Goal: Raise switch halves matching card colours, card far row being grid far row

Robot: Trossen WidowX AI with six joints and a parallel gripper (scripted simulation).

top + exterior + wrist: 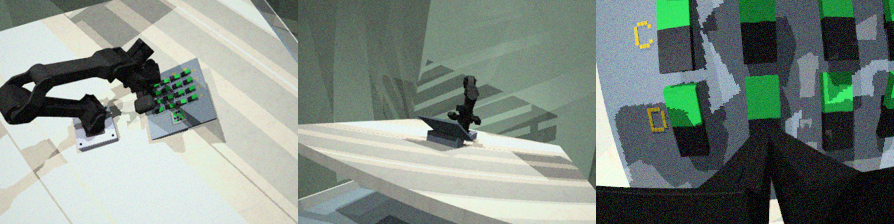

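Observation:
My gripper (766,138) is shut and empty. Its tips are over the nearer, dark half of the second switch from the left (763,96) in row D and hide that half; contact cannot be told. Left of it is the first row D switch (685,106), and right of it the third (837,129). The tilted grey-blue panel (206,110) (443,126) carries the grid of green and dark switches. The small card (178,117) shows green and dark squares on the grid's right, too small to read surely. In the top view the arm hides the grid's near left part.
Row C stands just beyond, with its first switch (674,49) beside the yellow letter C (643,35). The yellow D (657,119) marks the nearest row. The arm's base plate (97,143) lies on the near side of the panel. Patchy shadows cross the panel and table.

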